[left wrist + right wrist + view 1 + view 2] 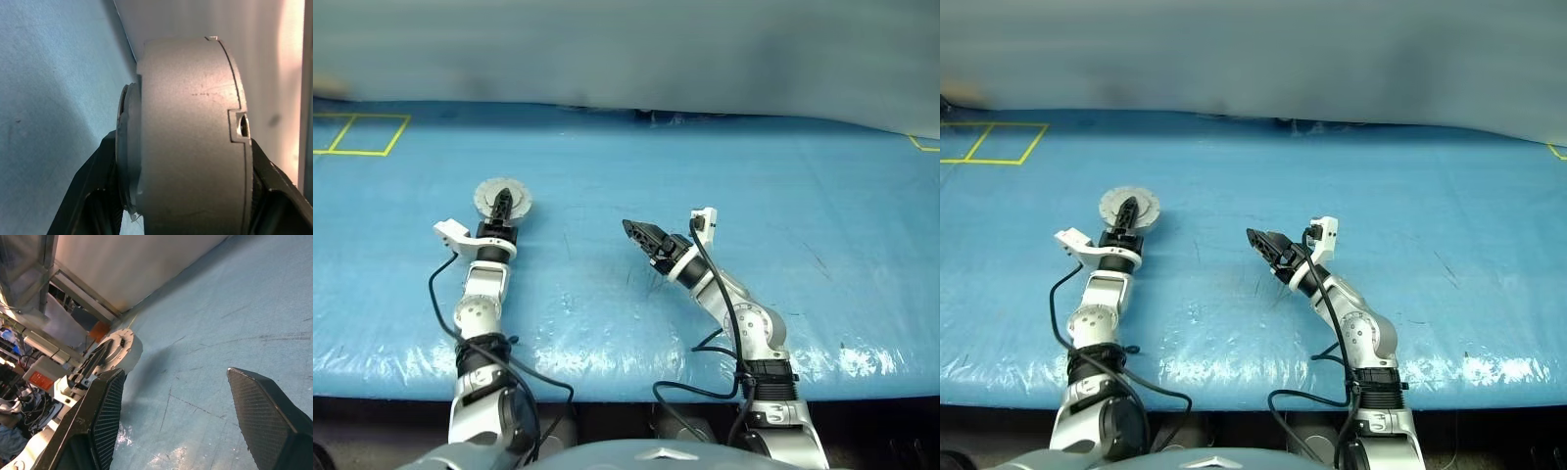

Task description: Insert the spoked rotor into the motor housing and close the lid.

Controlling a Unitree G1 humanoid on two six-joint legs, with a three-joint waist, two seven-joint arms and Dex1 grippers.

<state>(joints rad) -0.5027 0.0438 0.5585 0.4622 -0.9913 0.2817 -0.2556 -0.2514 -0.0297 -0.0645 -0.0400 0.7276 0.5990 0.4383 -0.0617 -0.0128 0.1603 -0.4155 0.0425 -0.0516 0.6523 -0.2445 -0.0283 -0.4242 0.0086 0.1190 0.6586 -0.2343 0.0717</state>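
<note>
Motor housing (495, 199) clamped in L hand (505, 203); R hand (639, 235) empty, spread.

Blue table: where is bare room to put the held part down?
The blue table is bare to the right of the open right gripper and in the strip between it and the left gripper, which holds the closed motor housing. The yellow-taped squares far left are bare too.

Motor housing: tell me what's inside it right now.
The closed housing is clamped edge-on by the left gripper, so only its grey rim and lid show. Whether the rotor sits inside cannot be seen.
</note>
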